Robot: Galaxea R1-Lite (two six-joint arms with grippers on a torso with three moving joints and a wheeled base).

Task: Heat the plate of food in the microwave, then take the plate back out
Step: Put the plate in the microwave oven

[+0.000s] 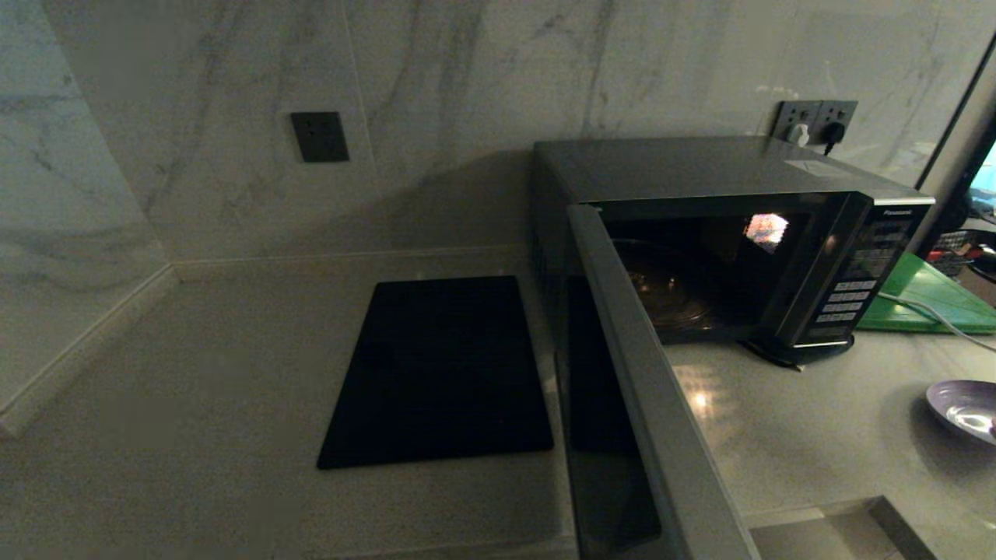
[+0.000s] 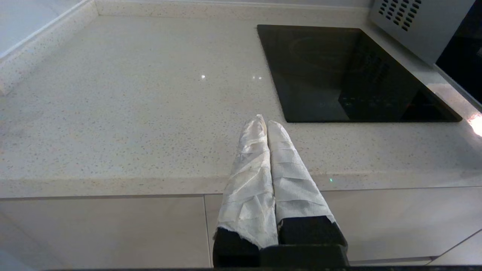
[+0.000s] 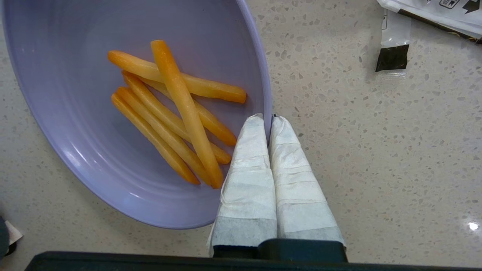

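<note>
R gripper [image 3: 268,119] pinches rim of plate of food [image 3: 94,124] on counter [image 3: 376,150]. L gripper [image 2: 264,121] closed, empty, near black slab [image 2: 339,75]. Microwave [image 1: 700,167] door [image 1: 646,389] open.

- One microwave [image 1: 731,241] is standing on the counter, its door swinging open toward the camera.
- One plate of food [image 3: 113,113] is sitting to the right of the microwave, well apart from it.
- Six orange-tan sticks [image 3: 177,113] seem to be lying on that plate, though overlaps are making the count unsure.
- One flat black slab [image 1: 440,373] is lying just left of the microwave.
- One green board [image 1: 926,299] is resting just right of the microwave.
- Two wall outlet plates are showing: one [image 1: 320,137] left of the microwave, one [image 1: 815,121] behind it.
- Two grippers are showing: the left gripper [image 2: 266,122], the right gripper [image 3: 268,119].
</note>
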